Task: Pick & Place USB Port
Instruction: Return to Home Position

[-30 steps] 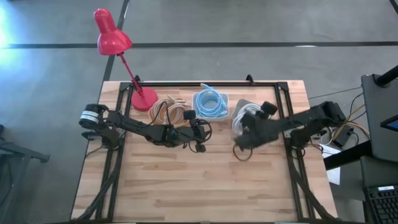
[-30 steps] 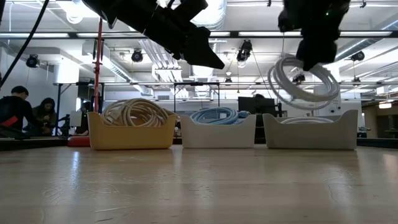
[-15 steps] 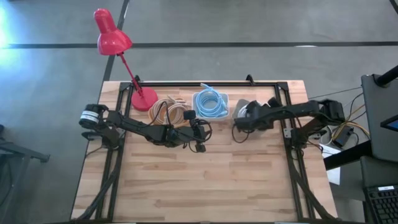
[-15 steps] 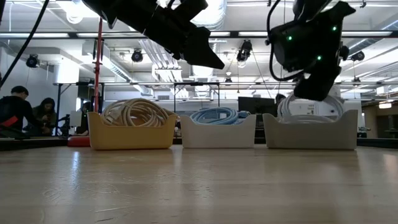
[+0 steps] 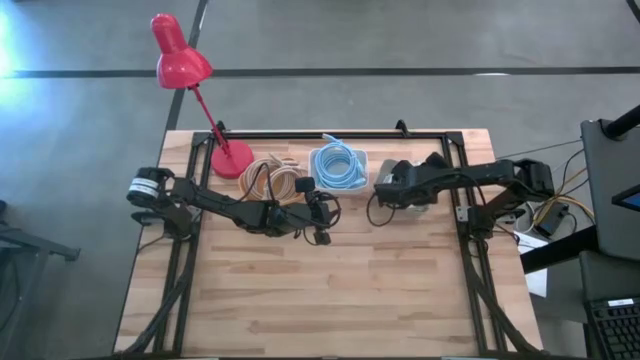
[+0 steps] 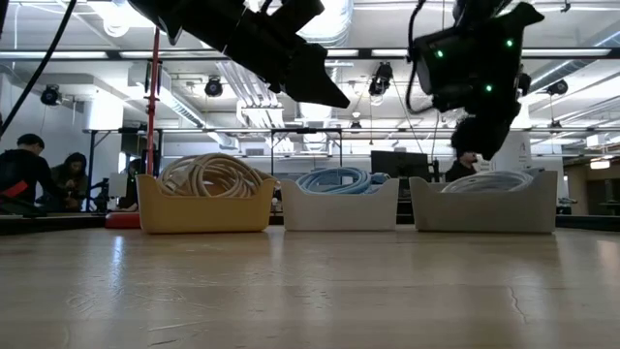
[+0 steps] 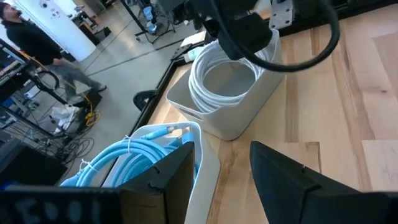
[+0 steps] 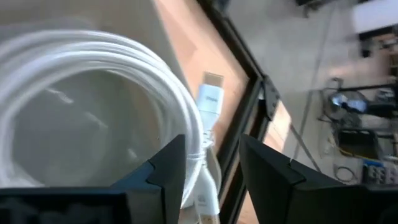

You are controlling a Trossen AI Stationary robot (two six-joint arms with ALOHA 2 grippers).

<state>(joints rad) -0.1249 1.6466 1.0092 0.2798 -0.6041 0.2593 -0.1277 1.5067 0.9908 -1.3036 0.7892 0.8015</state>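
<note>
Table point(image 5: 330, 290), grey bin point(image 7: 239, 122): white cable coil point(image 7: 196, 86) flat

One table point(image 5: 330, 290) carried three bins: one yellow bin point(image 6: 204, 208), one white bin point(image 6: 339, 208) and one grey bin point(image 6: 482, 206). Each bin held one coiled bundle, three in all: one beige bundle point(image 6: 208, 174), one blue bundle point(image 6: 334, 179) and one white bundle point(image 6: 489, 180). How many separate cables made up a bundle could not be told. There was one red lamp point(image 5: 180, 55). Two dark arms were over the table, each ending in one two-fingered claw: the left claw point(image 5: 322, 215) and the right claw point(image 5: 395, 190). Two people point(image 6: 24, 170) sat in the room behind.
</note>
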